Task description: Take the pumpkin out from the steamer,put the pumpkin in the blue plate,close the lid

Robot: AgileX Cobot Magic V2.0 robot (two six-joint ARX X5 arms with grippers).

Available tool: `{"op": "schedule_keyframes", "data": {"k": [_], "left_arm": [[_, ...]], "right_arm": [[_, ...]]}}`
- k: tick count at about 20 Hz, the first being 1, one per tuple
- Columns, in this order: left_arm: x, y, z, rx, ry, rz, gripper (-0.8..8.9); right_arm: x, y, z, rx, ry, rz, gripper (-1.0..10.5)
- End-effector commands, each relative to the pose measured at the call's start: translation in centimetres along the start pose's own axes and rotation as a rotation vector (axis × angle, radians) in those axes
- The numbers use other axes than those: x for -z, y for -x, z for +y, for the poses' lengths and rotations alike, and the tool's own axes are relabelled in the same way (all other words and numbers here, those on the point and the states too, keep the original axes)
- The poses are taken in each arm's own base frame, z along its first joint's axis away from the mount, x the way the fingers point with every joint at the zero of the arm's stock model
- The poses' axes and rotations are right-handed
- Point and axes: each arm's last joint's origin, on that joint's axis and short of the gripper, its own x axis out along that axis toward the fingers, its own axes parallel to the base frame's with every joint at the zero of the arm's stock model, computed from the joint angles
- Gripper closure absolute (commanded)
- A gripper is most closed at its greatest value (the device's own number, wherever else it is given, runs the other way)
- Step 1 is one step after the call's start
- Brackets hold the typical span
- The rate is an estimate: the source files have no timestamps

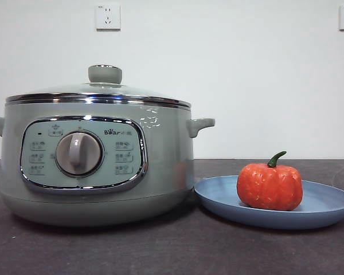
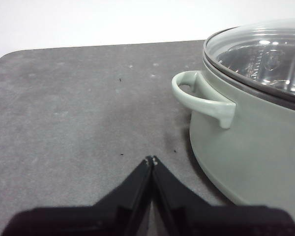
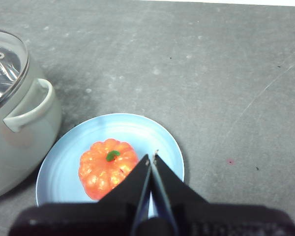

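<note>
One pumpkin (image 1: 269,187) on blue plate (image 1: 327,207), steamer (image 1: 97,166) lidded

Steamer (image 1: 160,166) pale sage-green, chrome-trimmed panel. Pumpkin (image 1: 269,187) orange-red, ribbed, green stem. Blue plate (image 1: 332,206) light blue. Worktop (image 1: 178,252) mottled dark grey.

Lid (image 1: 97,91) glass, chrome-rimmed; steamer (image 1: 160,172) glossy; blue plate (image 1: 327,206) matte; tabletop (image 2: 64,108) rough.

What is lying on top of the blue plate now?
The pumpkin sits on the blue plate, stem up, with nothing else visible on it. The plate's surface under the pumpkin is covered.
</note>
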Motion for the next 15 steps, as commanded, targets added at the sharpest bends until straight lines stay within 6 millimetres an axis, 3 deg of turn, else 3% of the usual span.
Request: {"op": "schedule_keyframes", "data": {"k": [1, 4, 7, 10, 15], "left_arm": [[0.5, -0.1, 0.0, -0.004, 0.006, 0.013, 8.17], [0.5, -0.1, 0.0, -0.004, 0.006, 0.013, 8.17], [0.5, -0.1, 0.0, -0.004, 0.006, 0.013, 8.17], [0.5, -0.1, 0.0, -0.004, 0.006, 0.013, 8.17], [0.5, -0.1, 0.0, -0.004, 0.006, 0.013, 8.17]], "right_arm": [[0.2, 0.2, -0.1, 0.003, 0.005, 0.005, 9.6], [0.6, 2.4, -1.2, 0.053, 0.039, -0.096, 9.6], [2.3, 3.4, -2.6, 0.166, -0.014, -0.208, 9.6], [4.9, 2.5, -3.6, 0.242, -0.002, -0.3, 9.6], [8.0, 0.2, -3.9, 0.128, 0.067, -0.35, 9.6]]}}
